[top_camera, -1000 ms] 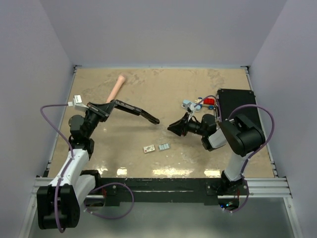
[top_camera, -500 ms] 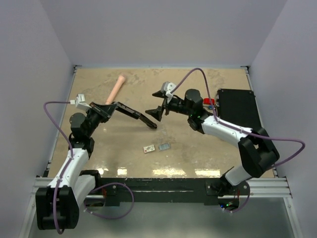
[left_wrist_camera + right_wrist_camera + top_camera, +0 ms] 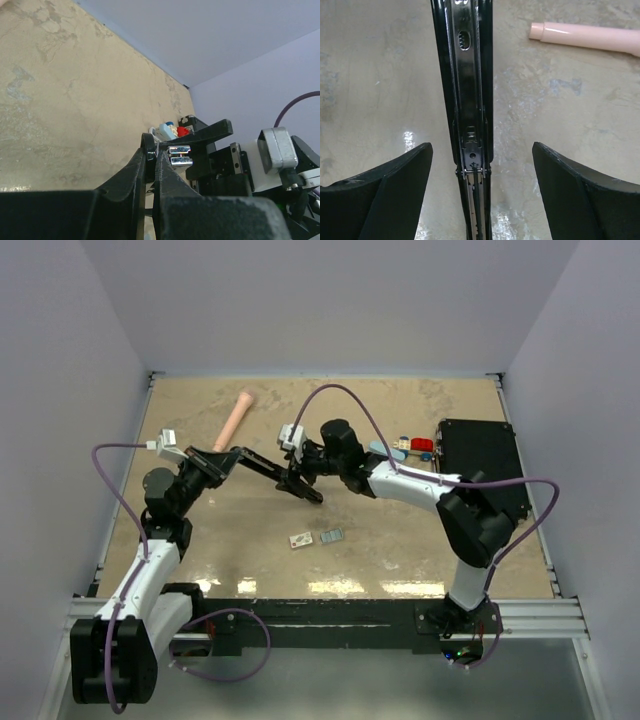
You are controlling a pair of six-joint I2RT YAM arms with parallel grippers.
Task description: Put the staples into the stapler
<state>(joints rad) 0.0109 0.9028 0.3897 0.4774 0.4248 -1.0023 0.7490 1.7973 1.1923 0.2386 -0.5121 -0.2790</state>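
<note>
The black stapler [image 3: 265, 464] is swung open into a long bar and held above the table. My left gripper [image 3: 228, 454] is shut on its near end; in the left wrist view the fingers [image 3: 135, 170] pinch the black body [image 3: 148, 150]. My right gripper [image 3: 298, 480] is open, its jaws standing either side of the stapler's far end. The right wrist view shows the open metal channel [image 3: 468, 100] between the two fingers [image 3: 395, 195]. The white staple box [image 3: 299, 539] and the grey-blue tray [image 3: 331, 536] lie on the table below, touched by neither gripper.
A pink cylinder [image 3: 233, 418] lies at the back left and also shows in the right wrist view [image 3: 590, 36]. A black box [image 3: 478, 455] stands at the right, with small light-blue and red items [image 3: 405, 447] beside it.
My right arm has swung from the right side leftward to the stapler's far end, and its open jaws now straddle it. The left gripper has kept hold of the stapler, shifting it slightly.
</note>
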